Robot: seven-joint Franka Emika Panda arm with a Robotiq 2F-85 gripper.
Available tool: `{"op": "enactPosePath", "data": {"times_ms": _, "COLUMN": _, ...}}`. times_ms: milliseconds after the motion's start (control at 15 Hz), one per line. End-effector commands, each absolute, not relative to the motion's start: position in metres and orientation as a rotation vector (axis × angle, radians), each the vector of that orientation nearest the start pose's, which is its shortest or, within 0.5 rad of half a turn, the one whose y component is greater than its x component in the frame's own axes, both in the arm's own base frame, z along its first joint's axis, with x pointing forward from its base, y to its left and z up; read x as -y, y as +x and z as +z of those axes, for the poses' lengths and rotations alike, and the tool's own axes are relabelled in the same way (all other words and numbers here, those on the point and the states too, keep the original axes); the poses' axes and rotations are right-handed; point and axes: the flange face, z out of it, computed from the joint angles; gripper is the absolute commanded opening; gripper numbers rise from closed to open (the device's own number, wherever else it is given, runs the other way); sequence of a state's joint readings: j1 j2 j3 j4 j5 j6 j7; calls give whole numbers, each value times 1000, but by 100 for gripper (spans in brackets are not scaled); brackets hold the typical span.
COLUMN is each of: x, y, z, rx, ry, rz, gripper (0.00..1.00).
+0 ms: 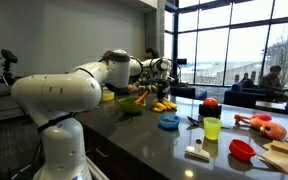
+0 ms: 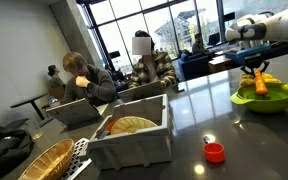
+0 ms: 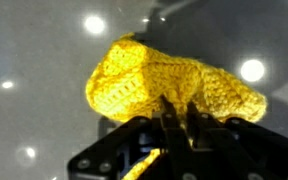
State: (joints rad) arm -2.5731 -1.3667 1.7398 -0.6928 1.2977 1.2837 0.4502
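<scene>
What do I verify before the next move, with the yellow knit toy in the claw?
1. Claw shut on yellow knit toy: ok.
2. Bite depth: only the toy's edge looks pinched, most of it sticks out free: not ok.
3. Claw positioned over the green bowl: not ok.
4. Toy clear of the bowl's rim: cannot tell.
5. What already lies in the bowl: an orange toy.
6. Seated people well away from the arm: ok.

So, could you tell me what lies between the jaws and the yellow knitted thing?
Nothing: in the wrist view the jaws are shut directly on the yellow knitted thing.
</scene>
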Motion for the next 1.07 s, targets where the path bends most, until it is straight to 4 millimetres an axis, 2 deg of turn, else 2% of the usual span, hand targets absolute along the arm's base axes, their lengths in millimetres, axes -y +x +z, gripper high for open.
{"op": "enactPosePath", "data": {"times_ms": 0, "x": -129, "y": 751, "z": 285, "rx": -839, "ry": -3082, "rz": 437, "gripper": 3}}
{"op": "enactPosePath", "data": {"times_ms": 267, "x": -112, "y": 747, "z": 251, "rx": -899, "ry": -3095, "rz": 546, "gripper": 3}}
{"op": "enactPosePath", "data": {"times_ms": 467, "x": -85, "y": 746, "z": 232, "rx": -982, "ry": -3084, "rz": 599, "gripper": 3}}
{"op": "enactPosePath", "data": {"times_ms": 667, "x": -53, "y": 737, "z": 215, "rx": -1110, "ry": -3046, "rz": 667, "gripper": 3}}
{"op": "enactPosePath", "data": {"times_ms": 1000, "x": -4, "y": 723, "z": 200, "rx": -1308, "ry": -2954, "rz": 764, "gripper": 3}}
